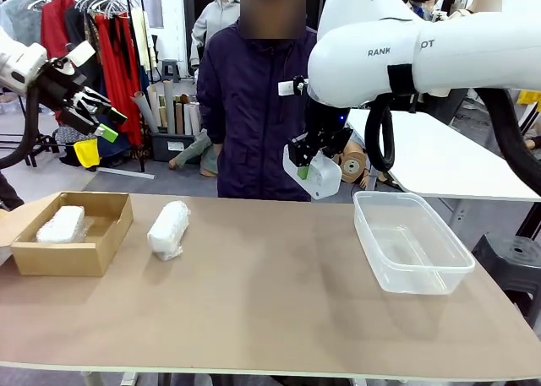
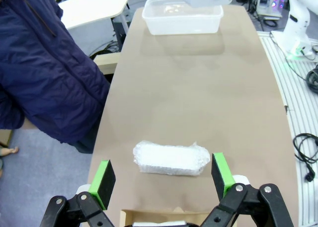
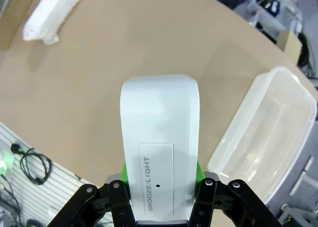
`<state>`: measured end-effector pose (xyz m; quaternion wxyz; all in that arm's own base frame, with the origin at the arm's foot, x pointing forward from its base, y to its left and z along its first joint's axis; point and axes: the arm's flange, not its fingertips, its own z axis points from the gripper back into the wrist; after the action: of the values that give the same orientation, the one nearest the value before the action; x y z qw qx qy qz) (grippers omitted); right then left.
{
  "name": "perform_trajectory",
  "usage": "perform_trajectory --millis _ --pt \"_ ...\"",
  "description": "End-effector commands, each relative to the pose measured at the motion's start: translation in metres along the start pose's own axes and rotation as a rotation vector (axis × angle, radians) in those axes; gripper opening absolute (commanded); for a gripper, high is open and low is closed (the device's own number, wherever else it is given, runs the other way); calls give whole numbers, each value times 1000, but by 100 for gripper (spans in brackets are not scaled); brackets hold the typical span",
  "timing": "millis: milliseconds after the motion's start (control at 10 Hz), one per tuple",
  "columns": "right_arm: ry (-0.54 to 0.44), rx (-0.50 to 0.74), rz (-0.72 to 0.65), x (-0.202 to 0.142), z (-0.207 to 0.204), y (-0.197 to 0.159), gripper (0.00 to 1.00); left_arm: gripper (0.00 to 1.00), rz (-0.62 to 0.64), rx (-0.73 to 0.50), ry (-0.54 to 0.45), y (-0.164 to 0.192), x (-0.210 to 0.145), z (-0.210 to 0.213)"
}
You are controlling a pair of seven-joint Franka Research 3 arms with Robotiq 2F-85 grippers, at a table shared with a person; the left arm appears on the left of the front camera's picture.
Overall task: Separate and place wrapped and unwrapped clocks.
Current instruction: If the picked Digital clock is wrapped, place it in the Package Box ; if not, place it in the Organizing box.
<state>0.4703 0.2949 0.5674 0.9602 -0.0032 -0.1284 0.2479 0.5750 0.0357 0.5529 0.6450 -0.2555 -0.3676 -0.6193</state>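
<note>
1. The right claw (image 1: 309, 168) is pressed in on the clock (image 1: 321, 176), its green pads pinching the two long sides of the smooth white block.
2. The right wrist view shows the same hold. The claw (image 3: 160, 176) grips the clock (image 3: 159, 117) at its lower end, and the top button marked "SNOOZE/LIGHT" faces the camera.
3. The clock hangs in the air above the worktop (image 1: 270, 310). It is beside the clear tub (image 1: 423, 280), not over it, and in front of the person (image 1: 254, 107).
4. The left claw (image 1: 108, 122) is spread wide and holds nothing. It is raised above the worktop's left end.
5. In the left wrist view its fingers (image 2: 104, 183) stand well apart. They frame the loose bundle (image 2: 171, 158) far below without touching it.
6. The loose bundle (image 1: 168, 228) lies on the bare worktop just beside the box (image 1: 101, 252).
7. The boxed bundle (image 1: 61, 224) lies inside the box, towards its left side.
8. The tub (image 3: 268, 122) stands on the worktop's right part, well apart from the box.
</note>
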Motion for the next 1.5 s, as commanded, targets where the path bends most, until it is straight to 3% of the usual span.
perform_trajectory --millis 0,400,700,1100,1400 --pt "47 77 89 -13 25 -26 0 100 -13 -2 -3 -5 0 0" --pt "101 162 156 -37 64 -70 0 100 -13 -2 -3 -5 0 0" --pt "131 120 -22 -57 65 -119 0 100 -13 -2 -3 -5 0 0" --pt "89 7 -258 -91 47 -173 0 100 -13 -2 -3 -5 0 0" --pt "71 -79 -383 -94 0 -210 0 100 -13 -2 -3 -5 0 0"
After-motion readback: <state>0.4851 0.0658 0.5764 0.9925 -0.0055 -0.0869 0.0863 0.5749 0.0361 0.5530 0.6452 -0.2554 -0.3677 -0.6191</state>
